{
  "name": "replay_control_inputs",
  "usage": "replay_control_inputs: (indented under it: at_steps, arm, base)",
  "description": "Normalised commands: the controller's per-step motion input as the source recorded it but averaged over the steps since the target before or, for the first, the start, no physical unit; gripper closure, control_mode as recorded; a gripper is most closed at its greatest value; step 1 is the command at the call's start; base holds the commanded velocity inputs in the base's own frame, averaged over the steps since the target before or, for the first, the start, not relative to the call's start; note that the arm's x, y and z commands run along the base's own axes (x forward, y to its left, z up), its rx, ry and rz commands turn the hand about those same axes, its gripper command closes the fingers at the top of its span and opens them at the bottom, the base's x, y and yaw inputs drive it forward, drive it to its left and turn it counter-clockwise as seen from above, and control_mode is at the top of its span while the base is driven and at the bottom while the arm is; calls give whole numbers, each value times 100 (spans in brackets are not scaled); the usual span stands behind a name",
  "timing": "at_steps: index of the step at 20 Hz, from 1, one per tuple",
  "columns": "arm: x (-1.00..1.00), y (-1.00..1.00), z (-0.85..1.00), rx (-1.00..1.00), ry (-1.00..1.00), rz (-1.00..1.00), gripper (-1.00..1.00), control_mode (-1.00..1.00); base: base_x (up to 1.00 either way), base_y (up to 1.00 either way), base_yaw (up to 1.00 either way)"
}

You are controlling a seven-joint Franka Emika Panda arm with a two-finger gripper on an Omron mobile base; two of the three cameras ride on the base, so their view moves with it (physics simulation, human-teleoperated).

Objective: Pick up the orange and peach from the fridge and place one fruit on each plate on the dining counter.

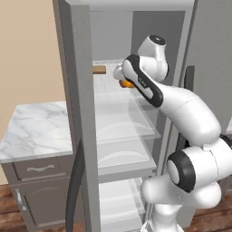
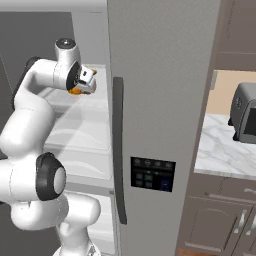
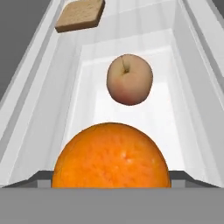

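Arm reaches into open fridge [image 1: 81, 113] at upper shelf [image 3: 148, 118] level. Orange [image 3: 111, 157] sits right at jaws, low and centred in hand view; also glimpsed at gripper [image 1: 123, 79] from left base view. Jaws' state: cannot tell, fingertips hidden by fruit. Peach [image 3: 130, 79] rests on same shelf, apart from orange, mid-shelf. Bread slice [image 3: 81, 15] lies beyond peach, near shelf's far corner.

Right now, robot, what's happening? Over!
Gripper in the fridge, at the orange; grip unclear. Peach waits behind. Nothing blocking.
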Motion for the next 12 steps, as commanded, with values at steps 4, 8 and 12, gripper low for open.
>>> replay_control_inputs:
  at_steps: [4, 8, 12]
  arm:
    - [-100, -58, 20, 11, -3, 0, 100, -100]
    - [-100, -28, 0, 0, -1, 0, 100, -100]
    - [-100, -18, -1, -1, -2, 0, 100, -100]
  base:
    - [0, 0, 0]
    - [0, 0, 0]
    - [0, 0, 0]
